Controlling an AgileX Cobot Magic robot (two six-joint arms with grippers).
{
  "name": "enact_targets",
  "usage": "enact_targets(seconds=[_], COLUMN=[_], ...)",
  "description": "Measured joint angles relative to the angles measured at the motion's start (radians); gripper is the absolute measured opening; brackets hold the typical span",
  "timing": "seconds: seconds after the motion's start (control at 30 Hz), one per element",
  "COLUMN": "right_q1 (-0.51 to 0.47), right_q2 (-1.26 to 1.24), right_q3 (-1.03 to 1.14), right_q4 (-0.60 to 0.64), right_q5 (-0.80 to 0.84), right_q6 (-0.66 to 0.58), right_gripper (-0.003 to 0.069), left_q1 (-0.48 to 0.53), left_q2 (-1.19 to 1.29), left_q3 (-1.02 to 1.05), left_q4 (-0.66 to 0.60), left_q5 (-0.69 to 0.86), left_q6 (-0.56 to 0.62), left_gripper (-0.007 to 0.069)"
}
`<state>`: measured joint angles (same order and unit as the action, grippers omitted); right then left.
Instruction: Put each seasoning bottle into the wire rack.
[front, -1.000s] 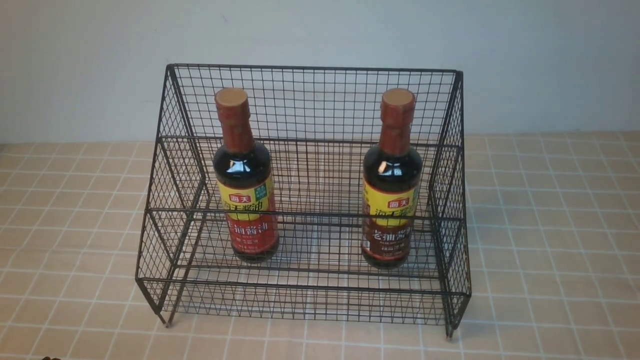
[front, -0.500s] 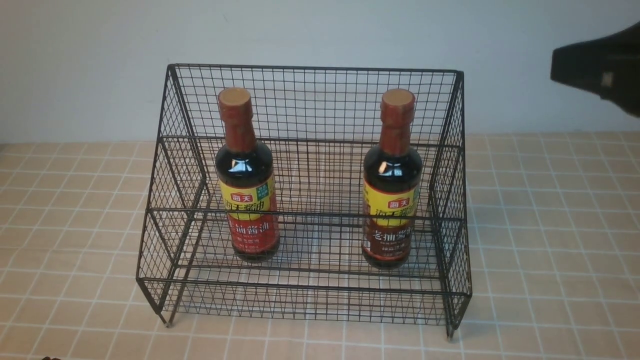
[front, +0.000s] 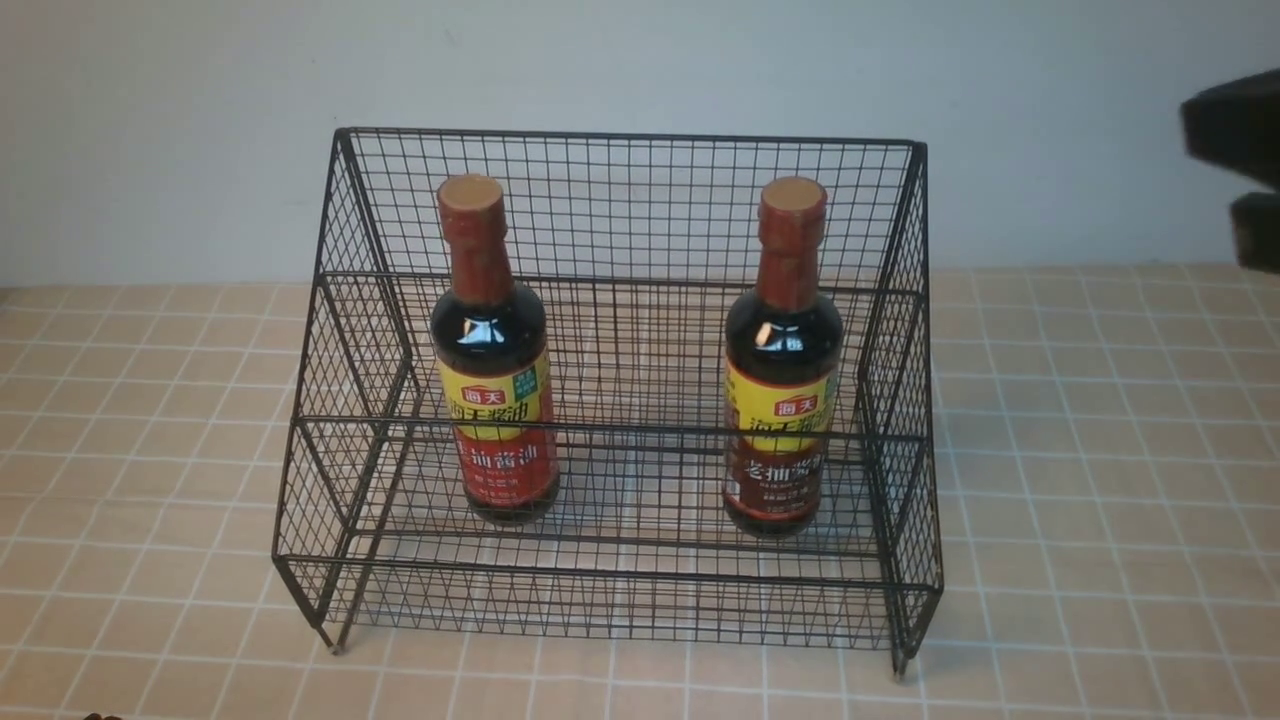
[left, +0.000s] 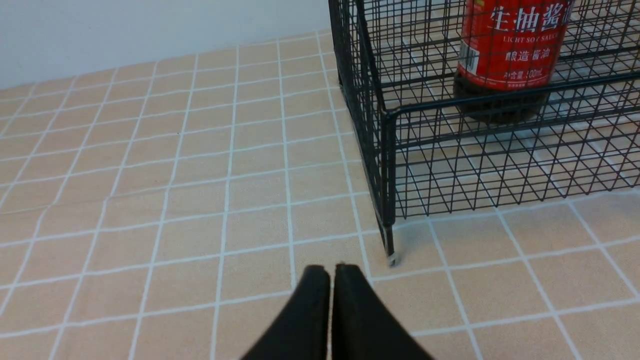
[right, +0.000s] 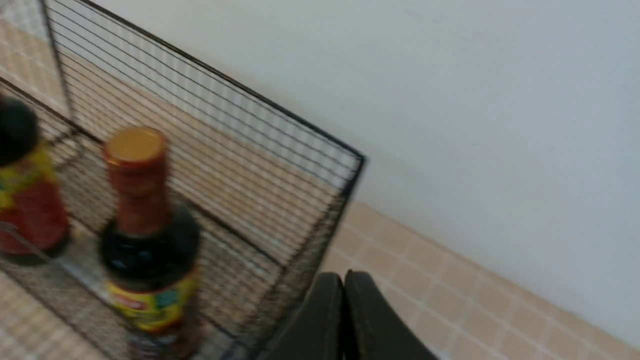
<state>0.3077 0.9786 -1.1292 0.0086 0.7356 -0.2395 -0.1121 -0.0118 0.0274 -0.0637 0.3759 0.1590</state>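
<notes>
Both my claws are closed on nothing; the dark red-labelled soy-sauce bottle (front: 495, 400) and dark brown-labelled one (front: 782, 410) stand at ten and two o'clock inside the black wire-mesh rack (front: 620, 576). If my right claw (right: 345, 274) swings toward nine o'clock, it could clip the mesh and topple a bottle.

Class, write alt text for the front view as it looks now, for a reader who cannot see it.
Two soy sauce bottles, one with a red lower label and one with a brown lower label, stand upright inside a black wire rack on a checked surface. Part of the robot's dark right arm shows at the right edge, away from the rack.
</notes>
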Motion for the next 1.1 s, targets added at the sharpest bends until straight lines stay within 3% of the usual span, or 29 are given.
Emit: enact_targets(seconds=[0.27, 0.6, 1.1], right_q1=[-0.122, -0.147, -0.148], right_q2=[-0.196, -0.536, -0.698], right_q3=[0.185, 0.521, 0.739], right_q4=[-0.028, -0.022, 0.002], right_q5=[-0.140, -0.379, -0.395], right_q6=[0.001, 0.082, 0.150], right_gripper=[-0.0011, -0.0011, -0.0011], left_q1=[0.000, 0.000, 0.000], left_q2=[0.000, 0.000, 0.000], left_q3=[0.000, 0.000, 0.000], left_q4=[0.000, 0.000, 0.000], left_q5=[0.000, 0.000, 0.000], left_q6=[0.000, 0.000, 0.000], left_gripper=[-0.0007, -0.0007, -0.0007])
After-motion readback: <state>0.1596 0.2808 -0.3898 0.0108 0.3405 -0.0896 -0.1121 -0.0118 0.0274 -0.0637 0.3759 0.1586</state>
